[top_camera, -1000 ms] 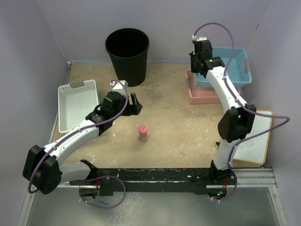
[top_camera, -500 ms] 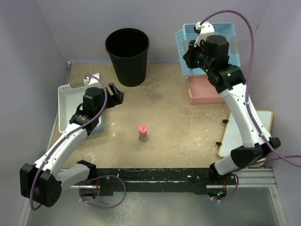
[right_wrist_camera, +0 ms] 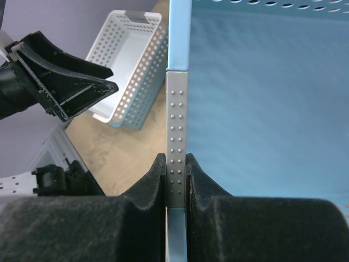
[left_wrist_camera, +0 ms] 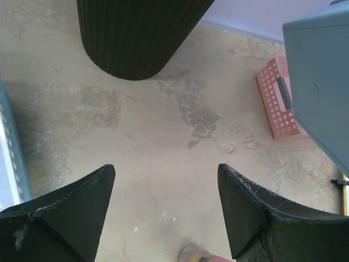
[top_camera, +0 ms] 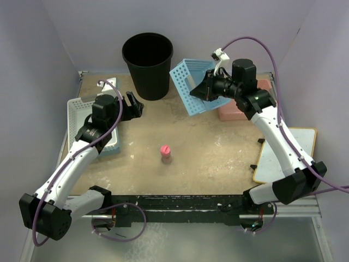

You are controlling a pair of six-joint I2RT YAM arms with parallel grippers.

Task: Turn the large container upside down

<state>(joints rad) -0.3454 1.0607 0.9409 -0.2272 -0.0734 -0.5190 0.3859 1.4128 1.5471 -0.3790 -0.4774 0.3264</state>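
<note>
Holes covered the walls of the white basket [top_camera: 87, 117], which lay at the left edge of the table [top_camera: 218, 147]. Above its right side hung the left gripper [left_wrist_camera: 164, 177]. Its two black fingers [left_wrist_camera: 71, 213] stood wide apart and held nothing, and they pointed towards the far side of the table.

Just beyond them stood the black bin [top_camera: 148, 64]. It was upright with its mouth facing up, at the far edge of the table close to the back wall. From the left wrist only its ribbed lower wall showed. Nearer, in the middle of the table, stood a small pink object [top_camera: 165, 154]; what it was could not be told.

Right of the bin and near it, the blue basket [top_camera: 185, 90] was in the air, tilted on its edge. The right gripper [right_wrist_camera: 175, 164] was closed tightly on its wall, and the fingers pinched a grey dotted strip [right_wrist_camera: 176, 120].

Behind the right arm lay a pink basket [top_camera: 240, 109], partly hidden. At the right edge lay a white board [top_camera: 286, 158] with faint scribbles, too small to read.
</note>
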